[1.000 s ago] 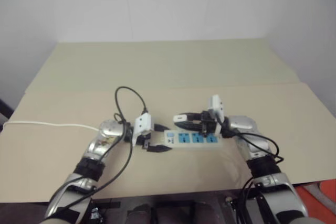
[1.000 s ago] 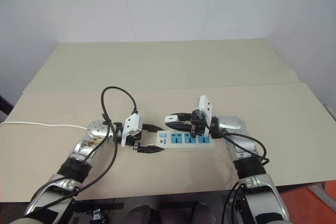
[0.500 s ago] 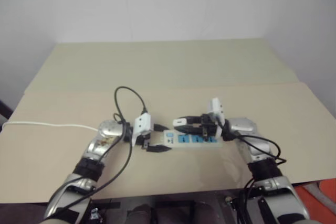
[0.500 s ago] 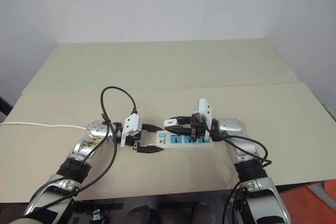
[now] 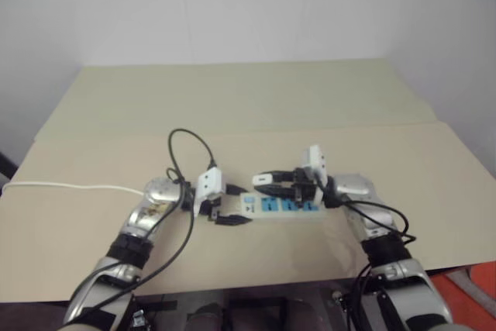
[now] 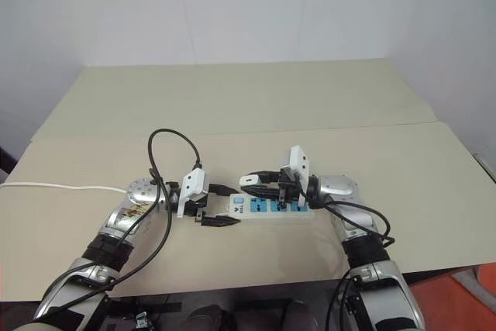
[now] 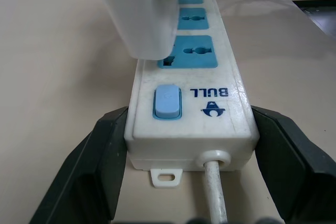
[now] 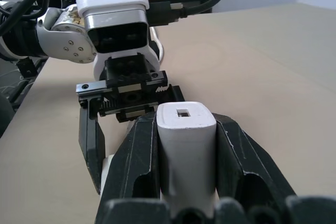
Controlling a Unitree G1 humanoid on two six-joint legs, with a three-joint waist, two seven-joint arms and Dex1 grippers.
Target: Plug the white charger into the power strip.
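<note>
The power strip [image 6: 270, 208] lies flat on the beige tabletop [image 6: 256, 106], its switch end toward the left gripper [image 6: 218, 205]. The left jaws are closed on that switch end, one black finger [image 7: 102, 156] against each long side of the housing, beside the blue rocker switch [image 7: 167, 101] and the cord outlet. The thin white cord [image 6: 58, 187] runs off across the tabletop to the left. The right gripper [image 6: 256, 184] has its jaws closed on the white charger [image 8: 186, 145], clamping it on both sides. The charger hangs just above the strip's first blue socket panel [image 7: 191, 52], next to the switch.
</note>
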